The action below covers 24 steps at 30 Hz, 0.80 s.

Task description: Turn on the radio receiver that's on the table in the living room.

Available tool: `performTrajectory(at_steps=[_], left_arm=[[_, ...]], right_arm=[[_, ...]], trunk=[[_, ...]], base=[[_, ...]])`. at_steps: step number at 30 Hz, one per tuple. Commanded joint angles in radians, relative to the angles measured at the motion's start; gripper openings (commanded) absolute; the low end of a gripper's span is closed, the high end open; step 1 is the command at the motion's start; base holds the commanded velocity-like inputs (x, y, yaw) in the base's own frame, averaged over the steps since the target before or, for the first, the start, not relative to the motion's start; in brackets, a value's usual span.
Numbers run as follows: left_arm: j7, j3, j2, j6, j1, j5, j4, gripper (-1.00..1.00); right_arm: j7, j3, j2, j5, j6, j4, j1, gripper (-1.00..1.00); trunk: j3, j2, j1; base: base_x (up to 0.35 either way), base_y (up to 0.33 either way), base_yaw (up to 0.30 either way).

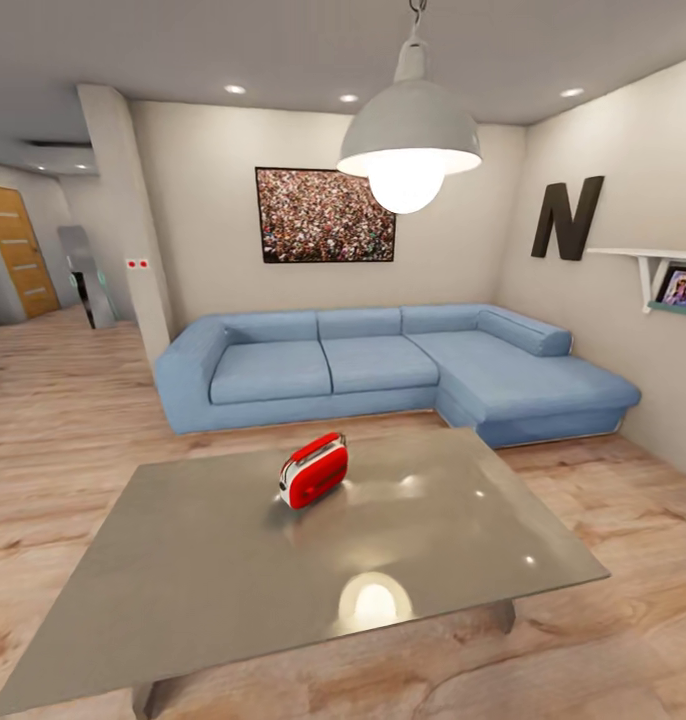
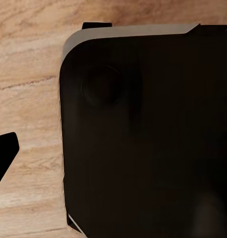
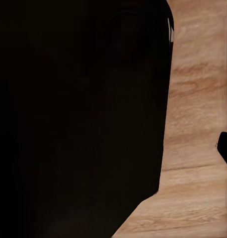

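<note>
Head view: radio receiver (image 1: 312,470) on table (image 1: 213,580)

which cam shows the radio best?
Head view: the radio stands in plain sight on the table, in front of the sofa. Both wrist views look at dark robot bodywork over wood floor instead.

You were in the living room (image 1: 73,420) of a home. A long blue corner sofa (image 1: 383,365) stood against the wall, under a framed picture (image 1: 325,215) of a crowd. A white pendant lamp (image 1: 410,140) hung over the low grey table (image 1: 233,590), and the floor was light wood planks. A wooden door (image 1: 18,250) showed far to the left.
</note>
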Motion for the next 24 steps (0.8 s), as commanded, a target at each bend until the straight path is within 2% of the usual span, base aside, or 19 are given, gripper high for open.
performTrajectory(at_steps=[1, 15, 20, 24], left_arm=[[0.000, 0.000, 0.000, 0.000, 0.000, 0.000, 0.000, 1.00], [0.000, 0.000, 0.001, 0.000, 0.000, 0.000, 0.000, 1.00], [0.000, 0.000, 0.001, 0.000, 0.000, 0.000, -0.001, 1.00], [0.000, 0.000, 0.001, 0.000, 0.000, 0.000, -0.002, 1.00]], right_arm=[[0.000, 0.000, 0.000, 0.000, 0.000, 0.000, 0.000, 1.00], [0.000, 0.000, 0.000, 0.000, 0.000, 0.000, 0.000, 1.00], [0.000, 0.000, 0.000, 0.000, 0.000, 0.000, 0.000, 1.00], [0.000, 0.000, -0.001, 0.000, 0.000, 0.000, 0.000, 1.00]], trunk=[[0.000, 0.000, 0.000], [0.000, 0.000, 0.000], [0.000, 0.000, 0.000], [0.000, 0.000, 0.000]], base=[[0.282, -0.129, 0.000], [0.231, -0.124, 0.000], [0.087, -0.037, 0.019], [0.017, -0.007, 0.189]])
